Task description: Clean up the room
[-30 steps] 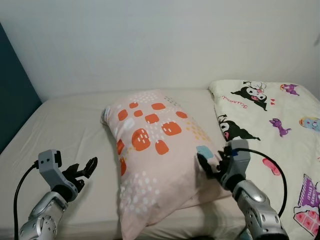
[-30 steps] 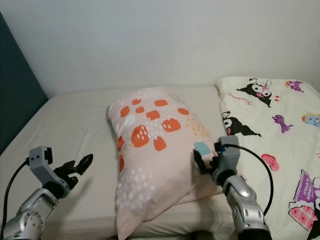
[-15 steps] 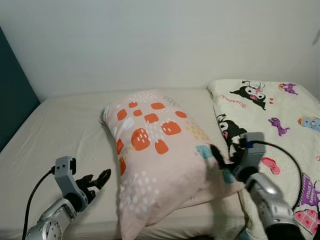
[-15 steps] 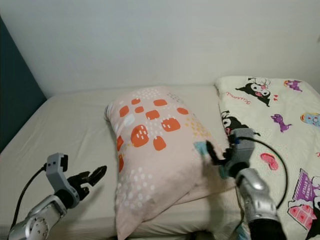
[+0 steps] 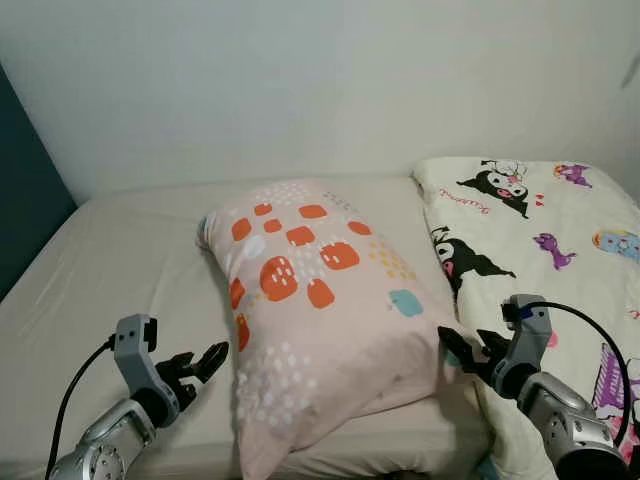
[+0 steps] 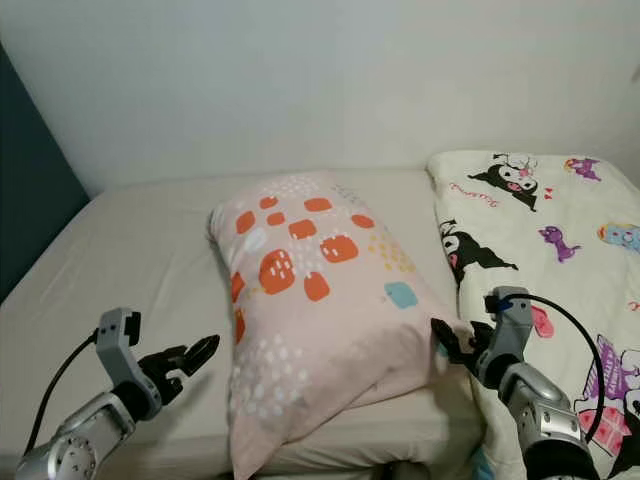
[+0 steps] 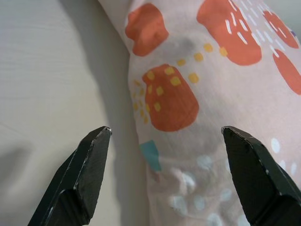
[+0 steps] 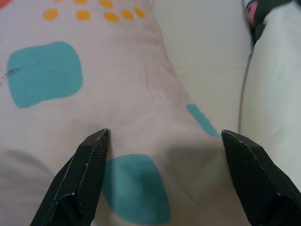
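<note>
The left gripper (image 5: 205, 362) hovers spread wide just left of the pillow (image 5: 318, 320), which lies mid-bed (image 5: 120, 250) beside the cartoon blanket (image 5: 540, 240). Soft and light, the pillow should yield; its side edges suit pinching. The right gripper (image 5: 468, 350) gapes at its right corner.

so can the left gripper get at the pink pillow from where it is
Probably yes: the left gripper is open, just beside the pillow, its fingers pointed at the near edge with only bare mattress between.
</note>
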Robot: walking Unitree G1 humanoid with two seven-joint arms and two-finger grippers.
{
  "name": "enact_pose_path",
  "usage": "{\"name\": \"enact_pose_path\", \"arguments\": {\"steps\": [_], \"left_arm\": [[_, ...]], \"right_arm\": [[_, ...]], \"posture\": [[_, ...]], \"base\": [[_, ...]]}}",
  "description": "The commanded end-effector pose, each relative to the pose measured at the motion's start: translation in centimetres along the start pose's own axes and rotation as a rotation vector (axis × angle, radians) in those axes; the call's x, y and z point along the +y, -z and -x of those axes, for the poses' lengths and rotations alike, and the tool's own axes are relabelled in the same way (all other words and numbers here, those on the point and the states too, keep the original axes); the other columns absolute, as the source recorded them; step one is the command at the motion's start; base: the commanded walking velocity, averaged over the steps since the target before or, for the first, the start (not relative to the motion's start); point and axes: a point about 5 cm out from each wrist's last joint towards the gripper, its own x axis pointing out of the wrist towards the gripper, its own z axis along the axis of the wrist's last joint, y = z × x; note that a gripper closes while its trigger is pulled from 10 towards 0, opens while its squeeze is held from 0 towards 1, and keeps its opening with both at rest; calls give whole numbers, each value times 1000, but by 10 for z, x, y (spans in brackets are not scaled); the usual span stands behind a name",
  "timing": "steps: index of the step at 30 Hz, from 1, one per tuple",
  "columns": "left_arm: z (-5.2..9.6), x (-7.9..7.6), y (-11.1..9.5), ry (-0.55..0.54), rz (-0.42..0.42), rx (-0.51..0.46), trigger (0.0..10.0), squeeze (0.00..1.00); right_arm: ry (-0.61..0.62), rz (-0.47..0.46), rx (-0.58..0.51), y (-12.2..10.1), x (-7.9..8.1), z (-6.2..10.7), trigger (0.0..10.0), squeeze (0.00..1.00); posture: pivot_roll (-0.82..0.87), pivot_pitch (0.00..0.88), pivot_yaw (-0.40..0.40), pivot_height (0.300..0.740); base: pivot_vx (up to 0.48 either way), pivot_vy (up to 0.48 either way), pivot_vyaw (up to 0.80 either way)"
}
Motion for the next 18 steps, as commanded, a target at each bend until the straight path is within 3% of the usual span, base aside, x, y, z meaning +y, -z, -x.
{"name": "enact_pose_path", "arguments": {"steps": [1,7,13,14,15,16,18], "left_arm": [[4,5,-1,-37,-16,-8,10000,0],[3,6,-5,-54,-43,-15,10000,0],[2,8,-8,-72,-64,-23,10000,0],[2,9,-9,-77,-74,-24,10000,0],[2,9,-10,-80,-81,-24,10000,0],[2,9,-11,-82,-83,-26,10000,0],[1,9,-11,-85,-84,-27,10000,0]], "right_arm": [[-3,-42,13,7,-1,0,10000,0],[-15,-151,26,10,0,-3,10000,0],[-65,-184,96,18,5,-5,10000,0],[-84,-179,121,21,8,-6,2314,0],[-95,-176,135,23,9,-6,1529,0],[-102,-181,145,24,10,-7,0,0],[-107,-183,156,26,11,-7,0,0]], "posture": [[64,167,11,599],[71,166,13,599],[73,166,11,599],[74,168,11,599],[74,168,11,599],[73,167,13,599],[72,167,14,599]], "base": [[0,0,0],[0,0,0],[0,0,0],[0,0,0],[0,0,0],[0,0,0],[0,0,0]]}}
